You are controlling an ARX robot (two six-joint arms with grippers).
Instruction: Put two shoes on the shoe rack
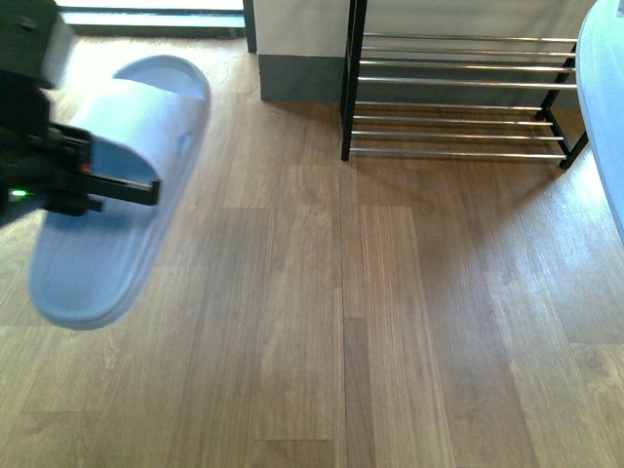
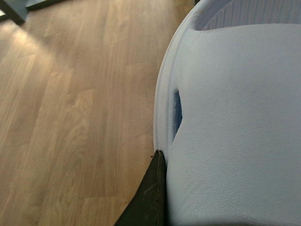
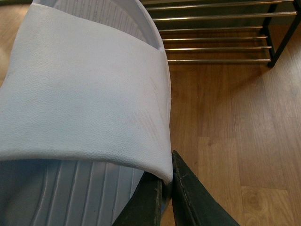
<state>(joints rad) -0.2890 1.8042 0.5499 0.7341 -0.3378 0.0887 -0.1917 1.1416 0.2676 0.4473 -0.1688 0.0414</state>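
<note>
A pale blue slide (image 1: 117, 185) is seen lifted clear of the floor at the near left, blurred, its length running near to far. A second slide (image 3: 84, 94) is held at the right, strap uppermost. The shoe rack (image 1: 458, 97), black-framed with chrome rods, is stood far right.

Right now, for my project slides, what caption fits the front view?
Left gripper holds a pale blue slide over the wood floor, shoe rack ahead to its right.

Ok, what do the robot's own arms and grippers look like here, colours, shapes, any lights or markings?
The left arm is black and boxy, with a small green light glowing on its side. Its gripper finger is a flat black bar. In the wrist views the left finger and both fingers of the right gripper are dark, matte, tapering wedges. No cables or lettering show.
</note>
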